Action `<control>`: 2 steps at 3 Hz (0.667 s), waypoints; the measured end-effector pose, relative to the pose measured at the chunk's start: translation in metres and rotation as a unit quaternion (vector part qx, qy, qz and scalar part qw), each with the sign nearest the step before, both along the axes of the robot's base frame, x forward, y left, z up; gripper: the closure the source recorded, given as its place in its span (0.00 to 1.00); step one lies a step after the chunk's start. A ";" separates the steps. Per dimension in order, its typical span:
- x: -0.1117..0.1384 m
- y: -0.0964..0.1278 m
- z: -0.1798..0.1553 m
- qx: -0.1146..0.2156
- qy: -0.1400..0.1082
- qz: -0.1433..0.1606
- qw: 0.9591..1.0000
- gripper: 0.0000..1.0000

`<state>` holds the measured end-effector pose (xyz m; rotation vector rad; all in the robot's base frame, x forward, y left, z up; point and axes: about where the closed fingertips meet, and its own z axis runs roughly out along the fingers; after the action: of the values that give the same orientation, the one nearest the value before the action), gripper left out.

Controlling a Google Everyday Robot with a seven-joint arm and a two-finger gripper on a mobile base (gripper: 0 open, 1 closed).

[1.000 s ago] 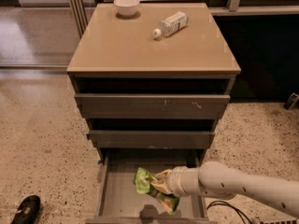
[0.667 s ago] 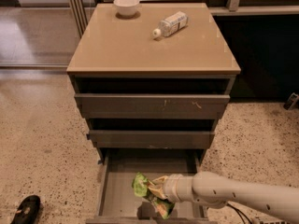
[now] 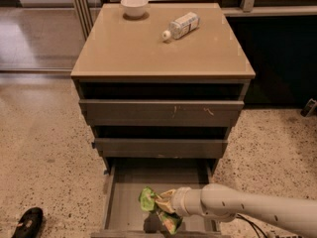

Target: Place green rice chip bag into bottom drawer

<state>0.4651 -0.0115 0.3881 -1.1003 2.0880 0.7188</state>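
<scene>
The green rice chip bag [image 3: 148, 200] is crinkled and sits low inside the open bottom drawer [image 3: 126, 192], near its front middle. My gripper [image 3: 166, 207] reaches in from the right on a white arm and is buried in the bag's right side, which hides part of the bag. The bag's lower end [image 3: 171, 223] hangs near the drawer floor, with its shadow just beneath. The drawer is pulled out below the middle drawer [image 3: 161, 147] and the scratched top drawer [image 3: 161, 112].
A white bowl [image 3: 134, 6] and a white-labelled plastic bottle [image 3: 181, 26] lie on the tan cabinet top [image 3: 124, 48]. A black shoe [image 3: 27, 223] lies on the speckled floor at the lower left. Dark furniture stands to the right.
My gripper and the bag have moved left and lower into the bottom drawer, closer to its floor.
</scene>
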 end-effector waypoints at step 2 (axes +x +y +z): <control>0.037 0.023 -0.095 0.030 0.036 -0.031 0.998 1.00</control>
<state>0.5020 0.0113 0.2935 -0.9843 2.1372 0.7971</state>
